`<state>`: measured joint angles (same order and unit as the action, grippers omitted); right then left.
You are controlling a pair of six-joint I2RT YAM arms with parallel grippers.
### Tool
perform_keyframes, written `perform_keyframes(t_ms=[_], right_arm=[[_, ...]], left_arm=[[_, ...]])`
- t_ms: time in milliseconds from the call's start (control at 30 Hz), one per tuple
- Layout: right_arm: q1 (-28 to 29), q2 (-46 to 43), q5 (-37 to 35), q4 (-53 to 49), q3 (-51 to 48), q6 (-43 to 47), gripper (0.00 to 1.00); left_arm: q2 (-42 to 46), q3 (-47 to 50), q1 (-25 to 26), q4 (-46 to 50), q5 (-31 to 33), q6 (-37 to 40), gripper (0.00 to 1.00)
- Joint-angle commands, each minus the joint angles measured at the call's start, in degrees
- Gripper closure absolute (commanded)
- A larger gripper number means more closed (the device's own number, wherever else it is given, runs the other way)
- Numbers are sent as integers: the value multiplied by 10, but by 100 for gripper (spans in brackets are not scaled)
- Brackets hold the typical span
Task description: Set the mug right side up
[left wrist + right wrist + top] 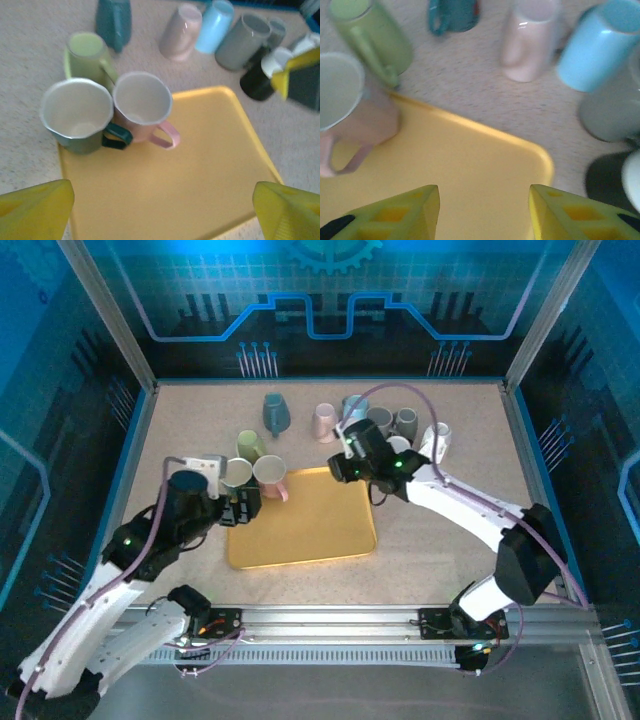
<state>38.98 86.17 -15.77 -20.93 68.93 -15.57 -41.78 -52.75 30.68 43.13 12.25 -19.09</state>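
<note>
A pink mug [270, 476] [142, 105] [350, 110] stands mouth up on the yellow tray's [310, 530] far left corner. A dark green mug [235, 475] [77, 115] with a white inside stands mouth up right beside it, on the tray's left edge. My left gripper [243, 508] [162, 215] hovers open over the tray just in front of these two, nothing between its fingers. My right gripper [350, 468] [484, 212] is open over the tray's far right corner, holding nothing.
Behind the tray stand a light green mug [250, 445] [87, 52], a teal mug [275, 412], a pale pink mug [325, 422] [530, 40], a light blue mug [352, 408] [597, 42], grey mugs [380, 420] and a black mug [257, 80]. Walls enclose the table.
</note>
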Motion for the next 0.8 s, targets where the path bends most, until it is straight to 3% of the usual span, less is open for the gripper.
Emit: perform_keyframes(t_ms=[0, 67, 300, 567, 767], right_arm=[[-30, -32, -37, -29, -1, -30, 44], [-56, -34, -85, -48, 5, -67, 35], [-194, 13, -122, -112, 66, -182, 11], [-304, 117, -86, -145, 140, -204, 0], [-345, 195, -39, -169, 196, -205, 0]], left_arm=[[-30, -15, 34, 13, -21, 5, 7], [-43, -24, 53, 13, -12, 8, 7], [-55, -20, 71, -14, -14, 25, 6], [-24, 10, 70, -33, 2, 39, 5], [-18, 15, 69, -37, 14, 47, 5]])
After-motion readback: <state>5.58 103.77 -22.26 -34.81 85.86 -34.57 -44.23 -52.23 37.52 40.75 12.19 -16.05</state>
